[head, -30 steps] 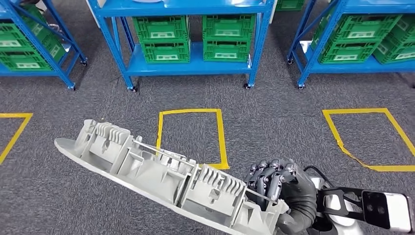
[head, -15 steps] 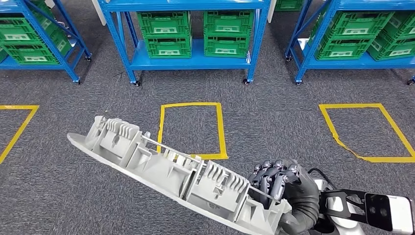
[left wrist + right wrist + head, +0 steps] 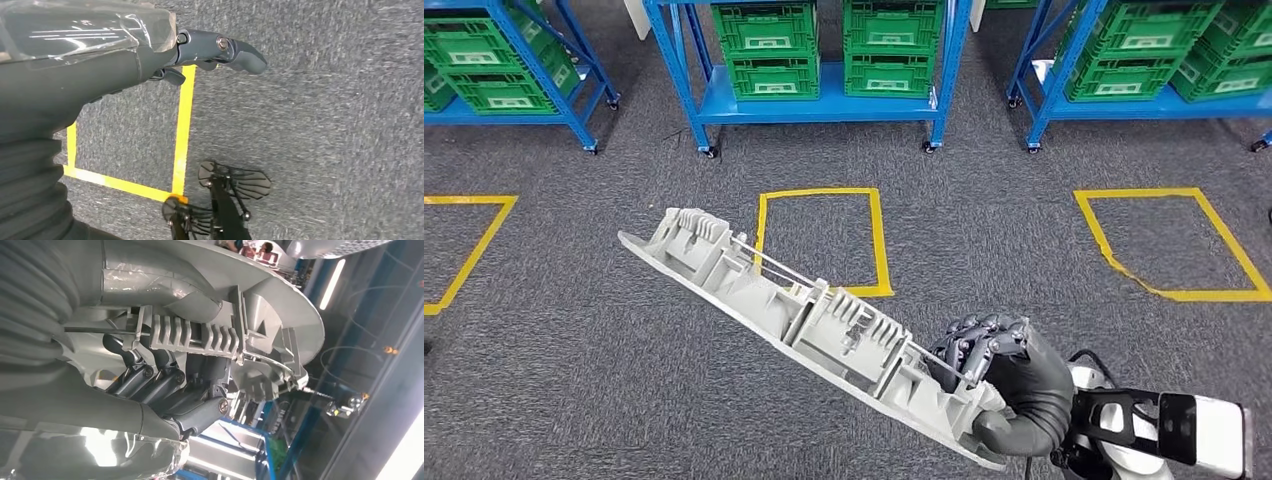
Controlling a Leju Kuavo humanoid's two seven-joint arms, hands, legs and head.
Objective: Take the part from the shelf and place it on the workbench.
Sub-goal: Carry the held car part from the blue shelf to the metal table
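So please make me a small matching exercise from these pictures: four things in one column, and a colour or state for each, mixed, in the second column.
Things:
1. part
2. crates
3. right hand
4. floor tape

Colour or state:
A. yellow, in rectangles on the carpet
B. green, stacked on the blue shelves
C. light grey, long, carried above the floor
D. dark fingers gripping one end of the part

Pairs: 1-C, 2-B, 3-D, 4-A
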